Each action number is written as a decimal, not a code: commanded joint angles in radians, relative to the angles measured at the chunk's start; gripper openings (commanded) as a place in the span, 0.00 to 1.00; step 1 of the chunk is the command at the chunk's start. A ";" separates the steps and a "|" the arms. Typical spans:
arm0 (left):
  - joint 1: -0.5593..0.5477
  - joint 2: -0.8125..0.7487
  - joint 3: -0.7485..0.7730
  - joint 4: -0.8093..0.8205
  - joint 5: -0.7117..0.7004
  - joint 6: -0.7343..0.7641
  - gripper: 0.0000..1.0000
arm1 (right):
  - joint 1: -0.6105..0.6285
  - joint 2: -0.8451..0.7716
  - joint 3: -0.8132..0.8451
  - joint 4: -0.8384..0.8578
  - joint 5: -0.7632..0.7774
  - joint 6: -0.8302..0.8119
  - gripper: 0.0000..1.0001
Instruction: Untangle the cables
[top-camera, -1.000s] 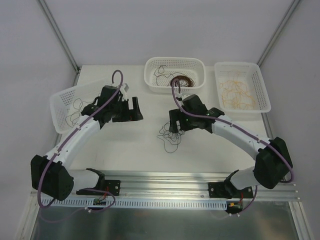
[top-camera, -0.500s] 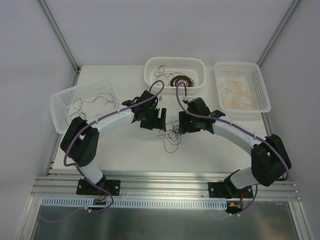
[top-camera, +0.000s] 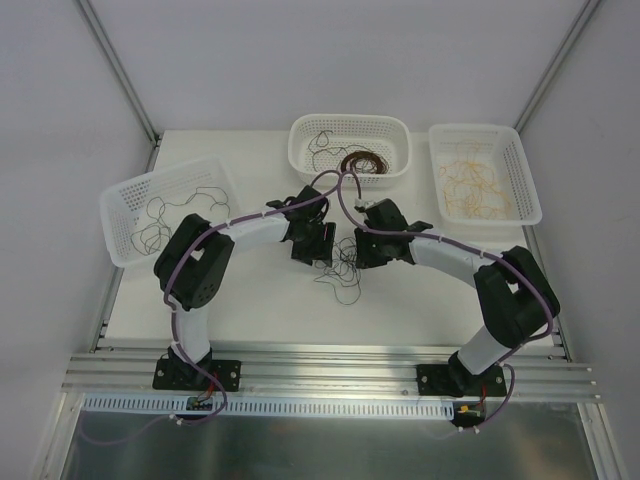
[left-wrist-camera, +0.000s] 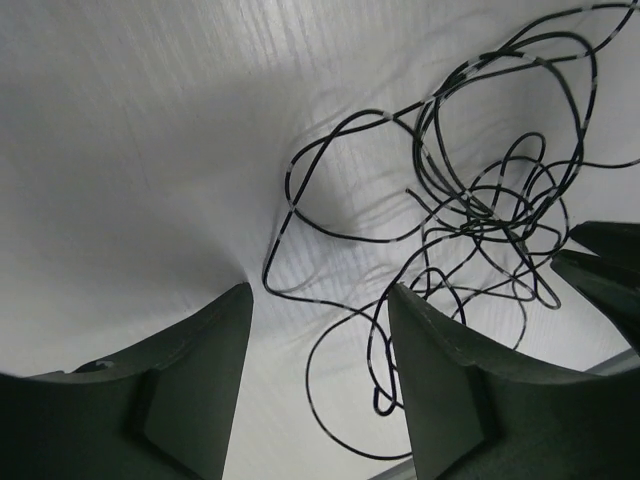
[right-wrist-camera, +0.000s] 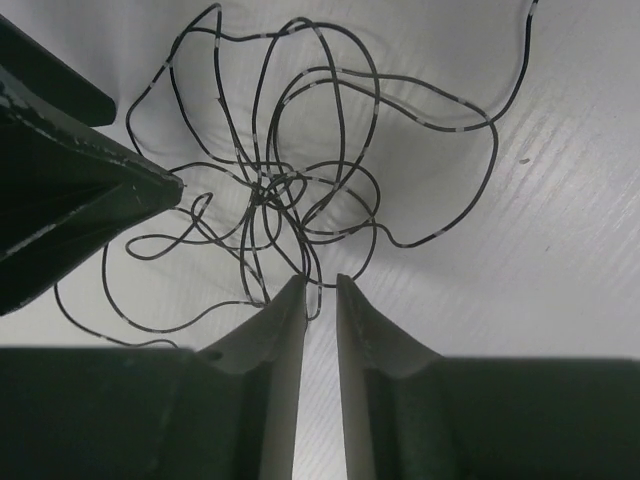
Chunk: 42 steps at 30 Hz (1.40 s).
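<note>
A loose clump of thin black cables (top-camera: 340, 272) lies on the white table between my two grippers. In the left wrist view the cables (left-wrist-camera: 480, 190) spread ahead and to the right. My left gripper (top-camera: 318, 244) (left-wrist-camera: 320, 295) is open, and a strand loop lies on the table in its gap. In the right wrist view the cables (right-wrist-camera: 290, 190) fan out just past my right gripper (top-camera: 364, 246) (right-wrist-camera: 320, 284). Its jaws stand a narrow slit apart, with a thin loop at the tips. The left gripper's dark finger (right-wrist-camera: 70, 200) shows at that view's left.
Three white perforated baskets stand at the back. The left basket (top-camera: 125, 195) holds black strands, the middle basket (top-camera: 300, 150) a dark brown coil, and the right basket (top-camera: 528, 190) yellow strands. Purple hoses arch over both arms. A metal rail runs along the near edge.
My left arm swung from the left basket to the clump at the centre, and its jaws narrowed. My right gripper's jaws closed from wide to a narrow slit over the cables.
</note>
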 joint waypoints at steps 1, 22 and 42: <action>-0.010 0.026 0.028 0.012 -0.023 -0.017 0.57 | -0.003 -0.028 -0.007 0.034 -0.014 -0.026 0.21; -0.010 0.029 -0.050 0.014 -0.065 -0.014 0.00 | -0.007 -0.092 -0.023 0.062 -0.074 -0.107 0.33; -0.012 0.002 -0.067 0.017 -0.017 0.002 0.00 | -0.023 -0.002 0.048 0.094 -0.040 -0.284 0.48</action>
